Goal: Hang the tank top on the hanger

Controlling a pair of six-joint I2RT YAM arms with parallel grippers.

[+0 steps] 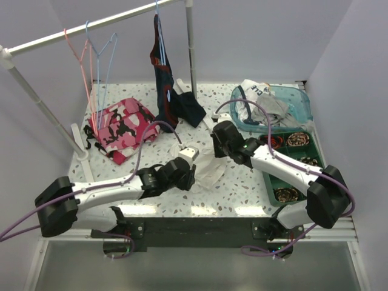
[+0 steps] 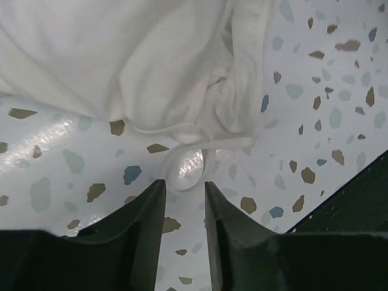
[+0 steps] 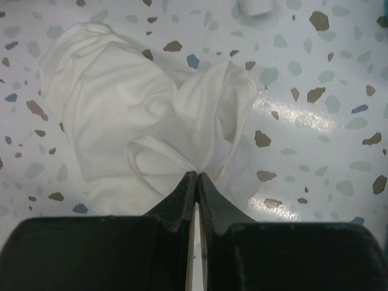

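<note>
On the table (image 1: 218, 94) the tank top (image 1: 209, 171) is seen crumpled; a fold is clamped by the right gripper (image 3: 197, 177). The left gripper (image 2: 185, 188) is held parted just short of it; the hanger (image 1: 108, 66) is hung on the rail (image 1: 60, 33).

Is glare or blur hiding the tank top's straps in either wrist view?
Left wrist: glare spots on the table, one inside the strap loop, yet the strap of the tank top reads clearly. Right wrist: glare only right of the fabric; folds sharp, the right gripper slightly soft.

Overhead, the tank top (image 1: 209, 173) looks partly hidden, its straps indiscernible.
</note>
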